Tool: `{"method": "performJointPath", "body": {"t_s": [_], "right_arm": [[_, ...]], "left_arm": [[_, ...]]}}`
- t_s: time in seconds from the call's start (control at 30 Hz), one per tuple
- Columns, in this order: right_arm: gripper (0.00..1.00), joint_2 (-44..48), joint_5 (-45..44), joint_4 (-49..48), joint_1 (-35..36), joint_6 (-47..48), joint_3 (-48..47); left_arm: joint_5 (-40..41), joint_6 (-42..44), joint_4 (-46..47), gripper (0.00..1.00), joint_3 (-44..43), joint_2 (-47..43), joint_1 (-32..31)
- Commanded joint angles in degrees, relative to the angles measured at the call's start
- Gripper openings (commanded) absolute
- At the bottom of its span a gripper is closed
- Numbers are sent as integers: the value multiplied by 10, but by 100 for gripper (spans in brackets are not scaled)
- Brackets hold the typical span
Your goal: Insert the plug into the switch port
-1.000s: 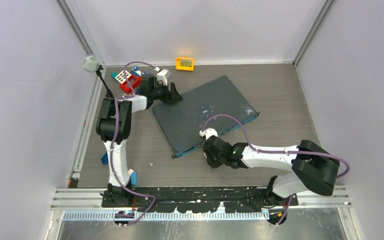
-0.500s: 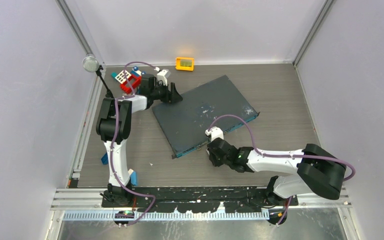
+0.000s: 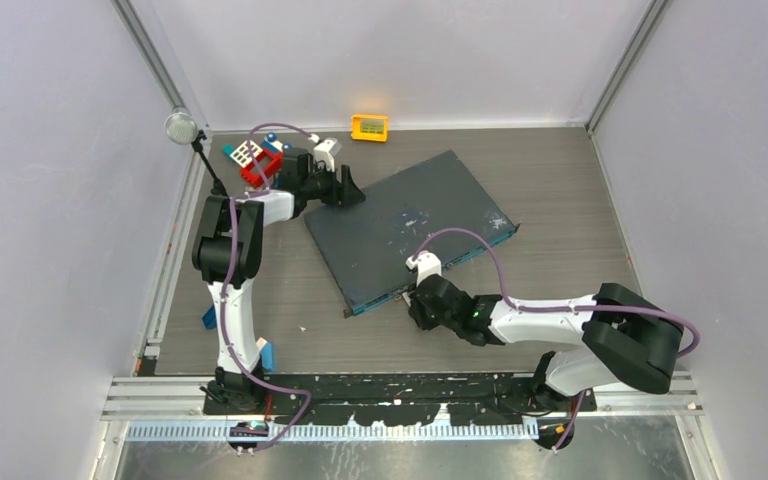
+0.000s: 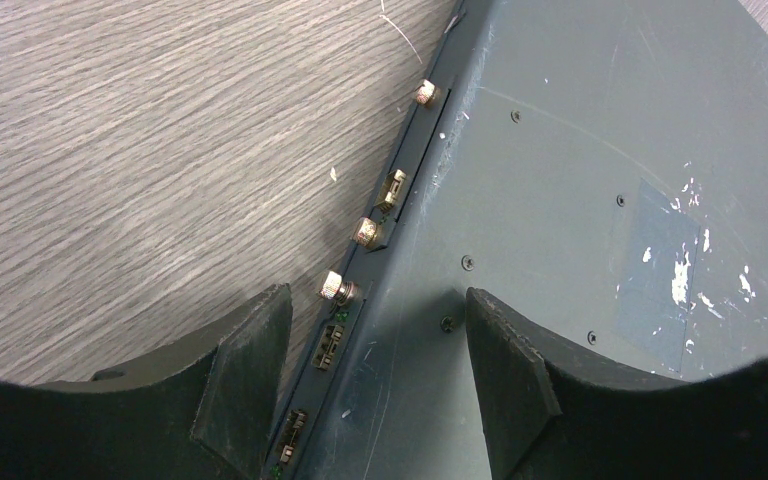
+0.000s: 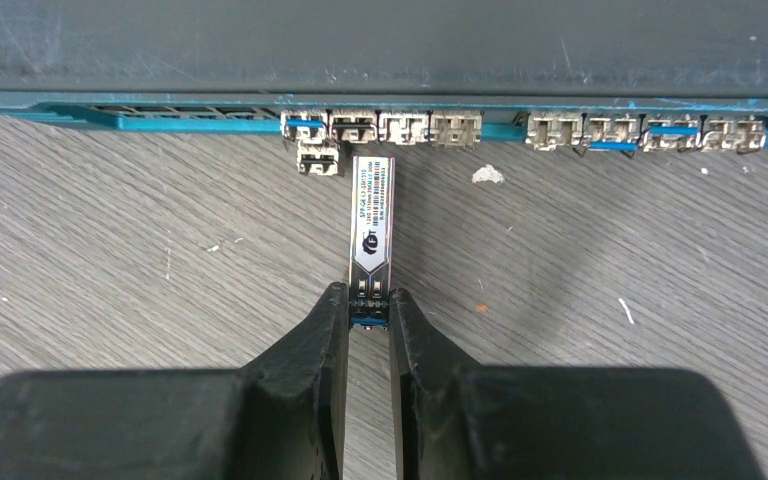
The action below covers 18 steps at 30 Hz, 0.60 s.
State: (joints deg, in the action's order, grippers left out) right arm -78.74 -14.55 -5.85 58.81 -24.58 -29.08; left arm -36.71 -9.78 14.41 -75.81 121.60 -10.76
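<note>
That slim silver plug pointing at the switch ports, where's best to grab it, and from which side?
Pinch the slim silver metal plug at its rear end, across its two long sides, coming from the side away from the teal port row. Its body points nose-first at the ports, so the front is left free to enter. The right gripper holds it so.

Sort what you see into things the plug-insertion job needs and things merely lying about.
Job: plug, held by right gripper; switch port; dark-grey switch; left gripper at its far edge.
Lying about: orange-yellow box; coloured toy blocks; blue pieces.
</note>
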Motion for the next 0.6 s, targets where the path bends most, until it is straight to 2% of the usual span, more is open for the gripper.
{"method": "performJointPath", "body": {"t_s": [0.0, 0.27, 0.57], "right_arm": [[0, -8, -1, -11, 1, 3, -13], [1, 6, -4, -3, 1, 2, -8], [0, -28, -7, -30, 1, 5, -23]], "left_arm": [[-3, 20, -4, 65, -7, -1, -1], [-4, 20, -4, 65, -8, -1, -1], [-3, 20, -4, 65, -7, -1, -1]]}}
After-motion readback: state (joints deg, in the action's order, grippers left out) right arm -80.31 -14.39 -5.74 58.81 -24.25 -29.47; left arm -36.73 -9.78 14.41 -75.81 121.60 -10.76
